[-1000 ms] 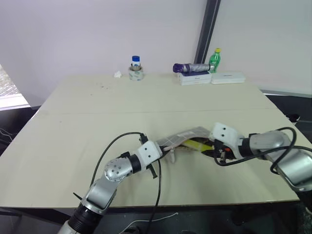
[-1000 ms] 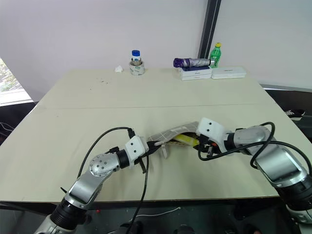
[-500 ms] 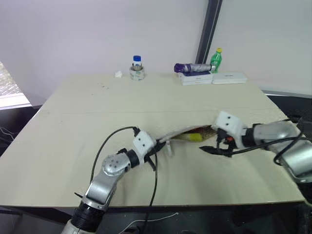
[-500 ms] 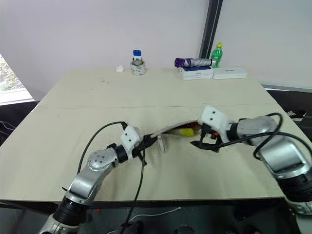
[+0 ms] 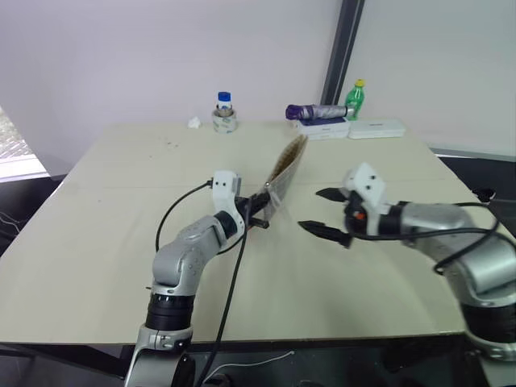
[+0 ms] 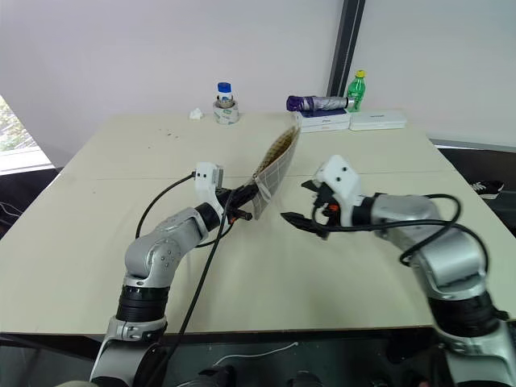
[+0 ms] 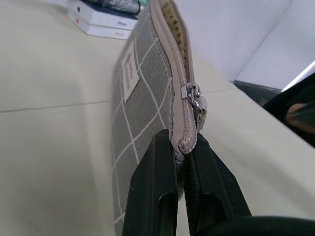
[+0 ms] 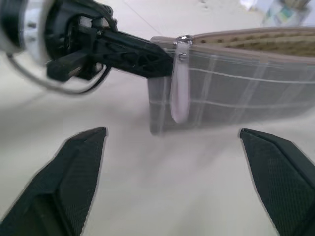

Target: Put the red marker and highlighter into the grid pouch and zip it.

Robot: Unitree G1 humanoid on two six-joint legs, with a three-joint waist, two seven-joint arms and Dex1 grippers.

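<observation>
- Nearest you, your left pincer [image 5: 260,208] is clenching on the zipper-end corner of the grid pouch [image 5: 284,171], holding it clear of the desk [image 5: 121,234] on edge, its far end pointing up and away.
- In the left wrist view the black fingers [image 7: 156,196] are pinching just below the metal slider [image 7: 190,92], which is sitting at the held end; the zipper line beyond it is gaping, so you are not yet zipped.
- Your right pincer [image 5: 326,213] is hanging beside the pouch with its jaws released wide and nothing between them, clear of the fabric.
- The pull cord [image 8: 179,98] is dangling from the slider, directly ahead of the right pincer in its wrist view.
- I cannot make out the red marker or the highlighter as such; something yellowish is showing inside the open mouth near the far end [image 7: 170,11], too unclear to name.
- Risk: with the mouth open and the pouch tilting, anything inside could slide toward an end or spill out if you swing it further.
- Risk: the cord is thin and limp, so a wide closing pincer could miss it or catch fabric instead.
- Risk: the left grip is sitting close to the slider, so pulling hard could tug the corner free or crowd the two pincers together.
- Farthest off, a jar [image 5: 224,112], a green bottle [image 5: 354,98] and white boxes [image 5: 347,127] are standing at the desk's back edge, well apart from your work.
</observation>
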